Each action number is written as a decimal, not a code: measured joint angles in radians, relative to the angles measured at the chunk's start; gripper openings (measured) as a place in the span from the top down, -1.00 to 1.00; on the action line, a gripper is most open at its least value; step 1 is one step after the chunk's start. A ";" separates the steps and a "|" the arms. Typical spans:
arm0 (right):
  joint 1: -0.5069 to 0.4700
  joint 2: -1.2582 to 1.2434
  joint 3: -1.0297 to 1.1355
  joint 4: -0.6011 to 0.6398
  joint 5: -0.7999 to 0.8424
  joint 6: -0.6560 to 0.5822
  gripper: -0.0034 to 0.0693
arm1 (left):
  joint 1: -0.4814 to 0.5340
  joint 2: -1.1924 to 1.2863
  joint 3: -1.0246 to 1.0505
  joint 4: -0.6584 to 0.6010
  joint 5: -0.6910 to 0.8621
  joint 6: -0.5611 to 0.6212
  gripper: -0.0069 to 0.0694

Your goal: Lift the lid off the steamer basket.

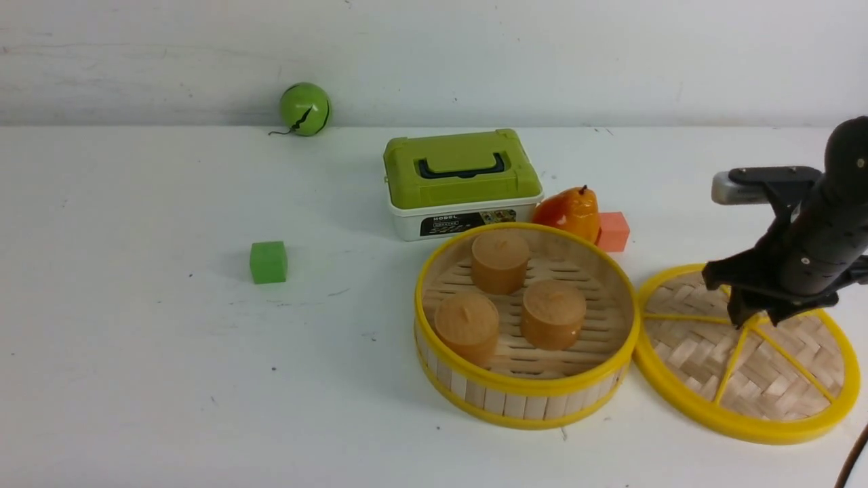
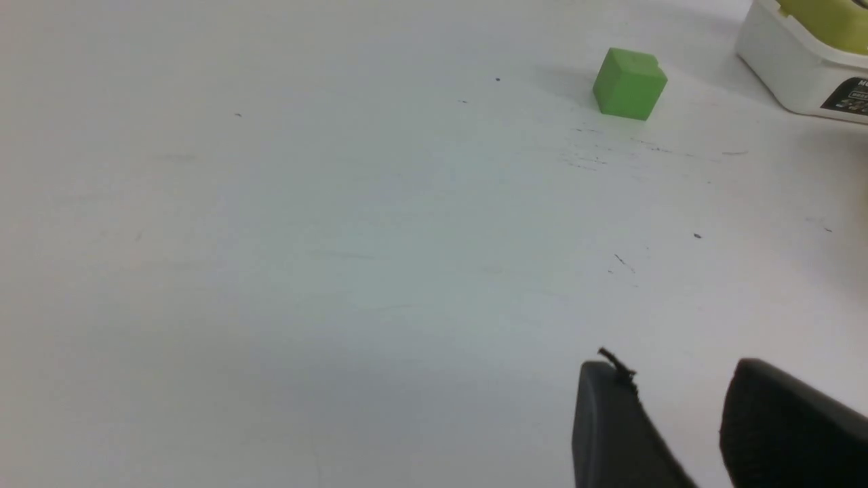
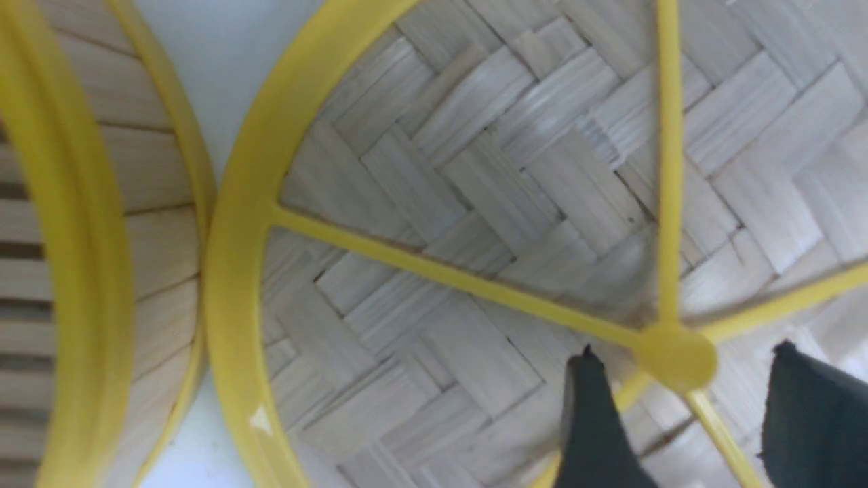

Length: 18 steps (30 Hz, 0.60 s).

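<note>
The large flat round lid of woven pale bamboo strips with a thick yellow rim lies flat on the white worktop, off the round shallow steamer basket with a pale slat wall and yellow rims and just to its right; the two rims sit just beside each other, and I cannot tell whether they touch; the basket stands uncovered with three tan round cakes on its slatted floor.

The right arm comes in from the right edge, where it is cut off, and points steeply down over the lid; the right end effector hangs there with its black fingers spread wide, holding nothing; in the front view the lid's yellow hub shows between its fingertips; in the right wrist view the hub sits between the two fingers, and whether their tips touch the weave is hard to make out.

The left end effector shows only in its own wrist view, fingers apart and empty above the worktop, well apart from a small green cube.

Behind the basket stand a white rectangular box with a green lid, an orange-red pear and a salmon cube; a green ball rests by the back wall.
</note>
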 joint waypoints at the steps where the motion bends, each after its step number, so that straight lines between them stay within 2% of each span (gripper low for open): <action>1: 0.000 -0.040 0.000 0.003 0.013 -0.013 -0.13 | 0.000 0.000 0.000 0.000 0.000 0.000 0.19; 3: 0.000 -0.097 0.000 0.013 0.024 -0.027 -0.14 | 0.000 0.000 0.000 0.000 0.000 0.000 0.19; 5: 0.000 -0.265 0.015 0.049 0.024 -0.065 -0.06 | 0.000 0.000 0.000 0.000 0.000 0.000 0.19; 9: 0.000 -0.483 0.104 0.123 -0.019 -0.124 0.28 | 0.000 0.000 0.000 0.000 0.000 0.000 0.19; 10: 0.000 -0.495 0.110 0.127 -0.019 -0.124 0.30 | 0.000 0.000 0.000 0.000 0.000 0.000 0.19; 12: 0.000 -0.633 0.184 0.159 -0.043 -0.151 0.59 | 0.000 0.000 0.000 0.000 0.000 0.000 0.19; 13: 0.000 -0.644 0.199 0.165 -0.044 -0.155 0.64 | 0.000 0.000 0.000 0.000 0.000 0.000 0.19; 14: 0.000 -0.730 0.258 0.195 -0.053 -0.162 0.83 | 0.000 0.000 0.000 0.000 0.000 0.000 0.19; 16: 0.000 -0.831 0.331 0.241 -0.060 -0.168 0.95 | 0.000 0.000 0.000 0.000 0.000 0.000 0.19; 18: 0.000 -0.925 0.398 0.278 -0.074 -0.180 0.97 | 0.000 0.000 0.000 0.000 0.000 0.000 0.19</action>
